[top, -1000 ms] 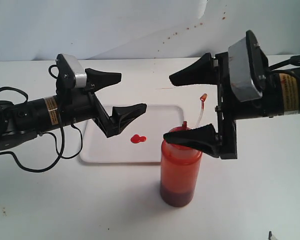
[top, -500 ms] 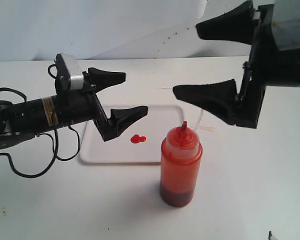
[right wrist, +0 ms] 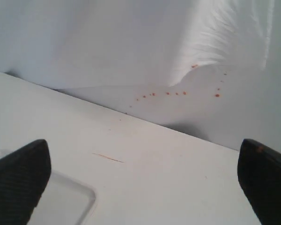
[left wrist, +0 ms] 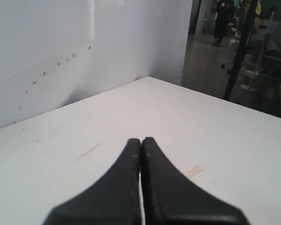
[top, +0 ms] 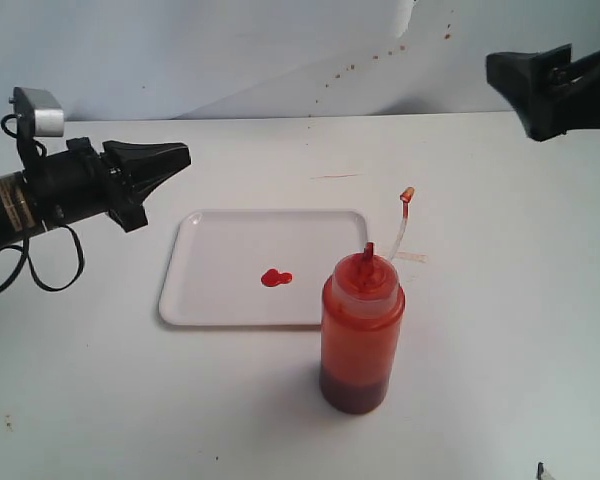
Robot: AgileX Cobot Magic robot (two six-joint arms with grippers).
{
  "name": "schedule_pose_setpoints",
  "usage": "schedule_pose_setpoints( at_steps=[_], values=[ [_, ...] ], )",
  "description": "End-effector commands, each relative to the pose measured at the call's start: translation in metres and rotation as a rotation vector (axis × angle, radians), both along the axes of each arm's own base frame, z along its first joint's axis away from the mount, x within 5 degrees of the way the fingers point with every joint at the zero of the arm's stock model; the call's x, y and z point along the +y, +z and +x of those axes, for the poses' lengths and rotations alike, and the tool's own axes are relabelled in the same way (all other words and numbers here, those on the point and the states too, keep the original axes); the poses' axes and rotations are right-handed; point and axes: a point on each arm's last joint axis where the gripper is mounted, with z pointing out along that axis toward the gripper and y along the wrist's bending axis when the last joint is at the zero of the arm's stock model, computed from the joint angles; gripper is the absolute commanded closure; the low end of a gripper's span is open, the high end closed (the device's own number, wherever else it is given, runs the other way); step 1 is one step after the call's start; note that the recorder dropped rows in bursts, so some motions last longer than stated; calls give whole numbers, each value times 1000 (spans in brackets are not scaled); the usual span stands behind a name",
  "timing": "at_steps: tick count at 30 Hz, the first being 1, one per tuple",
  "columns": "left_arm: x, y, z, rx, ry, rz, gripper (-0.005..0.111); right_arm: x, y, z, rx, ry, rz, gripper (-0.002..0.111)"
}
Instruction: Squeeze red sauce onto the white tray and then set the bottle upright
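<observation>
The bottle stands upright on the table just in front of the white tray, with nothing touching it. Its cap hangs on the clear tether behind it. A small blob of red sauce lies near the tray's middle. My left gripper is shut and empty, left of the tray; its fingertips press together. My right gripper is wide open and empty, far up at the right, where only one finger shows. A tray corner shows in the right wrist view.
A white backdrop with small reddish specks rises behind the table. A thin reddish streak marks the tabletop behind the tray. The left arm's black cable loops over the table at the left.
Both arms have drawn away from the bottle. The left gripper shut and pulled back to the left; the right gripper rose and retreated to the upper right. The bottle stays upright.
</observation>
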Motion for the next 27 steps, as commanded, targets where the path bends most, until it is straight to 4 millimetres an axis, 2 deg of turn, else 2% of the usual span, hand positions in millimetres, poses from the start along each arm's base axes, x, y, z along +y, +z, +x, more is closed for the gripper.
schedule_pose_setpoints(
  at_steps=[1,7,18,22,25,27],
  values=[
    [6,7,4,58,50,-92,106,-4,-1,-1,18,-53,31,3],
    [6,7,4,72,53,-103,106,-2,-10,-3,40,-19,35,3],
    [6,7,4,71,52,-103,106,2,-9,-4,34,16,55,3],
    [6,7,4,71,52,-103,106,-1,-10,-3,70,-39,151,5],
    [6,7,4,71,52,-103,106,-7,-12,-2,90,-111,161,20],
    [6,7,4,71,52,-103,106,-11,-11,-1,94,-160,140,41]
  ],
)
